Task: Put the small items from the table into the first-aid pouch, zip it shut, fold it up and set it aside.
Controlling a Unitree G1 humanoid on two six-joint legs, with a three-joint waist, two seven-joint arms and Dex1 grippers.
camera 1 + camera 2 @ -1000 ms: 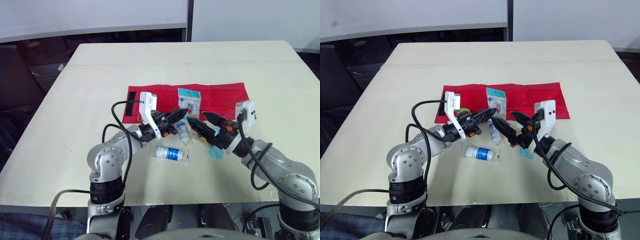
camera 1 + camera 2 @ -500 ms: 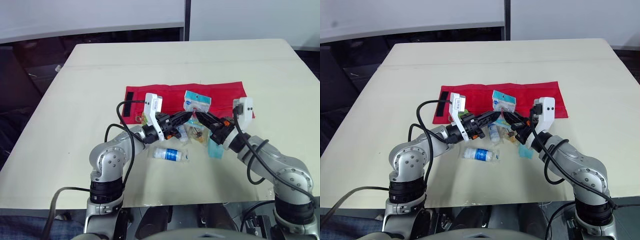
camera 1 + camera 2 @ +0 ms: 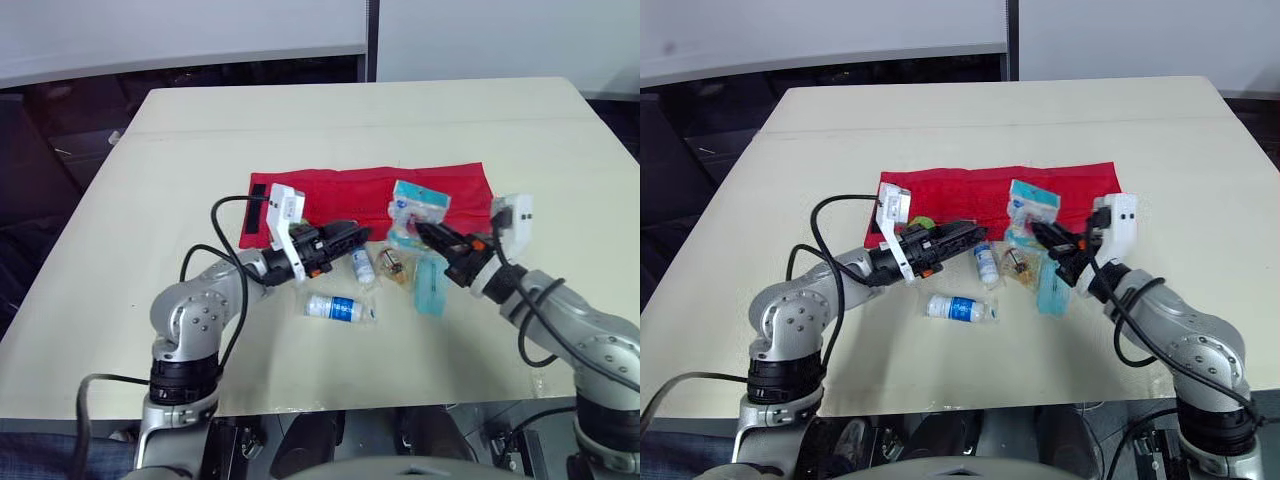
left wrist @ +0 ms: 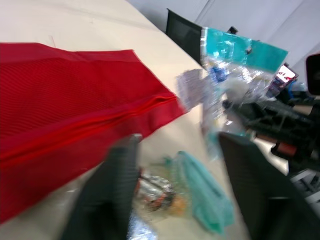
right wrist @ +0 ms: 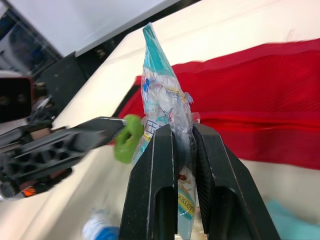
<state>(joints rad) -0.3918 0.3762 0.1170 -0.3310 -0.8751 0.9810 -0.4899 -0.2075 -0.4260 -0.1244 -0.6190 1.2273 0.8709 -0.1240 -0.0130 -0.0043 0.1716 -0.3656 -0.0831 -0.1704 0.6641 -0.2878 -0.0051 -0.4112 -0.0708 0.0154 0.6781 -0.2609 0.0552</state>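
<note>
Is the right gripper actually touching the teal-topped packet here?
Touching. The right wrist view shows the right gripper with its two fingers clamped on both sides of the teal-topped packet.

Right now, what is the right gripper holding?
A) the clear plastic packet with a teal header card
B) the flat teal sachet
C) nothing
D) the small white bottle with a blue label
A: the right gripper is pinched shut on the clear plastic packet with a teal header card, which stands up between its two black fingers.
</note>
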